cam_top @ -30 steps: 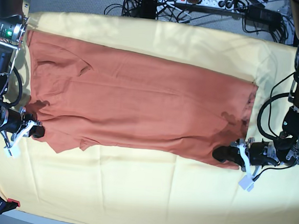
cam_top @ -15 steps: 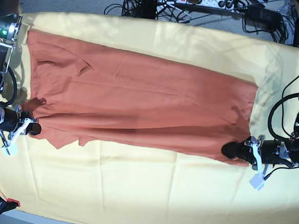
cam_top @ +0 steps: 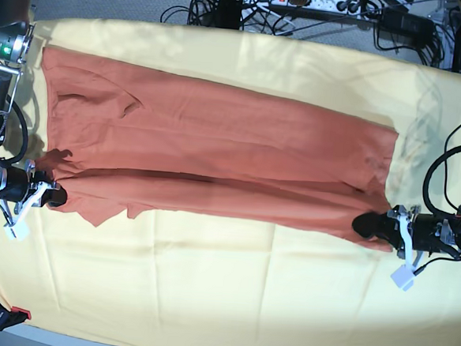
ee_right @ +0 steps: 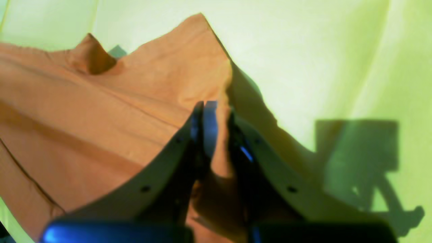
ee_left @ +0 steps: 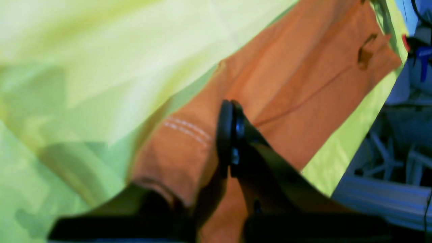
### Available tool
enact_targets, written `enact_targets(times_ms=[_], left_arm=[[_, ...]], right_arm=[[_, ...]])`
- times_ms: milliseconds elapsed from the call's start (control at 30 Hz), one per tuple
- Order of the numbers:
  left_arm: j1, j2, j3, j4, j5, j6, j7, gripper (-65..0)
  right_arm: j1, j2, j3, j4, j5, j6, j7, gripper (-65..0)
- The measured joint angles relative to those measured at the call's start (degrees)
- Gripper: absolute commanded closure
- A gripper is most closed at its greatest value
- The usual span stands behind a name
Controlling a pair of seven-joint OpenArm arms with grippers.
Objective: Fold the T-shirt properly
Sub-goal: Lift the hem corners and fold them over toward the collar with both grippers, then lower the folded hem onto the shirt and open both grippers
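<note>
Lengthwise fold step: left hand (cam_top: 367, 224) and right hand (cam_top: 52, 198) each clamped tight on the T-shirt's (cam_top: 216, 152) near edge. Next, I'd judge, carry that edge together toward the far edge, keeping it taut.

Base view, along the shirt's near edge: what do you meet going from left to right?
Right gripper, shut on the T-shirt's corner → T-shirt stretched across the pale yellow cloth → left gripper, shut on the opposite corner.

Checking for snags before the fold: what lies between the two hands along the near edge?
Only the T-shirt itself: its near edge runs lifted and taut from the right hand to the left hand, over the yellow cloth. Base view shows it.
</note>
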Motion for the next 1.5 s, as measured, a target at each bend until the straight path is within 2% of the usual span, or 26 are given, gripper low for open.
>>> enact_targets(times_ms=[200, 533, 700, 933, 967, 1033, 1067, 1100, 1133, 1200, 1400, 1500], left_arm=[[0.04, 0.0, 0.0, 3.52, 0.0, 0.0, 7.85, 0.0], [8.48, -1.51, 0.31, 11.87, -0.04, -0.07, 9.09, 0.0], [8.79, -4.72, 0.24, 12.44, -0.46, 0.0, 8.96, 0.0], [9.55, -4.5, 0.24, 12.57, -0.61, -0.04, 9.9, 0.0], [10.01, -4.55, 0.24, 12.57, -0.61, -0.02, 10.03, 0.0], [11.21, -4.57, 0.24, 12.57, -0.55, -0.02, 10.1, 0.0], [11.85, -4.55, 0.26, 12.55, -0.55, -0.02, 10.25, -6.2], [12.41, -4.52, 0.26, 12.55, -0.5, -0.04, 10.27, -13.2], [12.74, -4.55, 0.26, 12.55, -0.42, -0.04, 10.45, -20.1], [13.27, -4.57, 0.24, 12.55, -0.42, -0.09, 10.4, -29.1], [13.64, -4.57, 0.24, 12.5, -0.39, -0.13, 9.92, -29.9], [13.66, -4.57, 0.24, 12.5, -0.39, -0.13, 7.98, -29.9]], right_arm=[[0.0, 0.02, 0.0, 0.0, 2.99, 0.0, -4.59, 0.0], [0.02, 1.07, 0.0, 0.0, 3.54, 0.02, -7.43, 0.0], [-0.02, 2.56, 0.0, 0.0, 3.65, 0.02, -9.01, 0.0], [-0.68, 2.71, 0.0, 0.0, 4.09, 0.02, -8.92, 0.0], [-1.01, 2.71, 0.0, 0.0, 4.28, 0.02, -8.92, -2.5], [-1.84, 2.69, 0.0, 0.04, 4.33, 0.02, -8.9, -20.2], [-1.95, 2.69, 0.0, 0.02, 4.22, 0.02, -8.98, -29.1], [-1.95, 2.73, 0.0, 0.02, 4.5, 0.02, -9.33, -35.0], [-1.88, 2.91, 0.0, 0.02, 5.73, 0.0, -9.31, -37.3], [-1.38, 3.19, 0.0, 0.04, 8.59, 0.02, -9.25, -37.6], [0.35, 3.78, 0.0, 0.07, 15.85, 0.02, -9.05, -37.5], [0.0, 1.62, 0.0, 0.04, 15.63, 0.0, -9.07, -37.5]])
